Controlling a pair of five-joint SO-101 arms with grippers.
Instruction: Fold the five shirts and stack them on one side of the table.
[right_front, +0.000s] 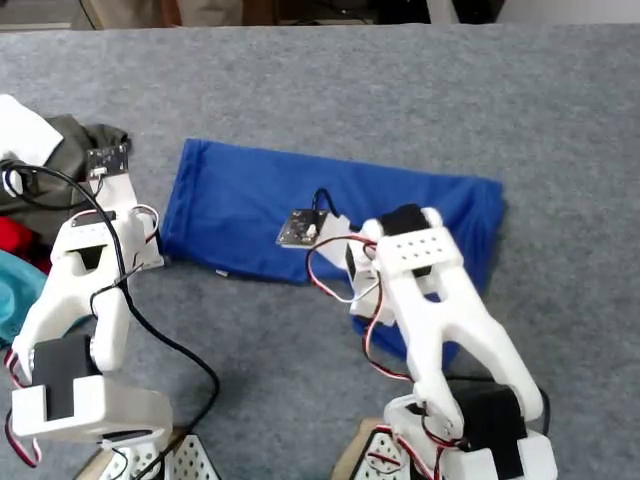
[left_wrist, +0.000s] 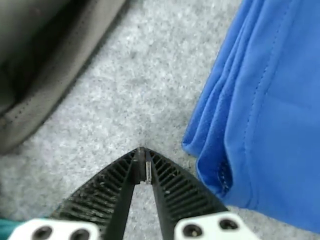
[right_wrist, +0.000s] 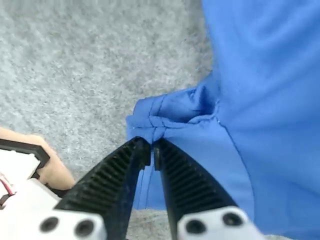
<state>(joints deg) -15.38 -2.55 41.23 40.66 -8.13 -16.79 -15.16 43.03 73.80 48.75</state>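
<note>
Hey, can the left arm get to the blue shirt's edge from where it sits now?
Probably yes. The left gripper sits shut over bare table right beside the blue shirt's folded edge, with nothing between them; the dark shirt lies on its other side. It would need to open first.

Both arms are built from white plastic shells around black servo blocks. The left arm (right_front: 75, 290) carries a thick black cable (right_front: 160, 335) looping off its side. It also has thin red and white wires (right_front: 148, 222) near the wrist and a small dark circuit board (right_front: 108, 157) at its tip. The right arm (right_front: 440, 310) has a white plate (right_front: 422, 245) dotted with small holes, looping red wires (right_front: 335, 280) and a second board (right_front: 300, 228). The left claw (left_wrist: 142, 159) and right claw (right_wrist: 151, 149) each have two black, ribbed fingers (left_wrist: 172, 187) tapering to points. These sit in white mounts (right_wrist: 65, 225) with dark round screw holes (right_wrist: 222, 219).
</note>
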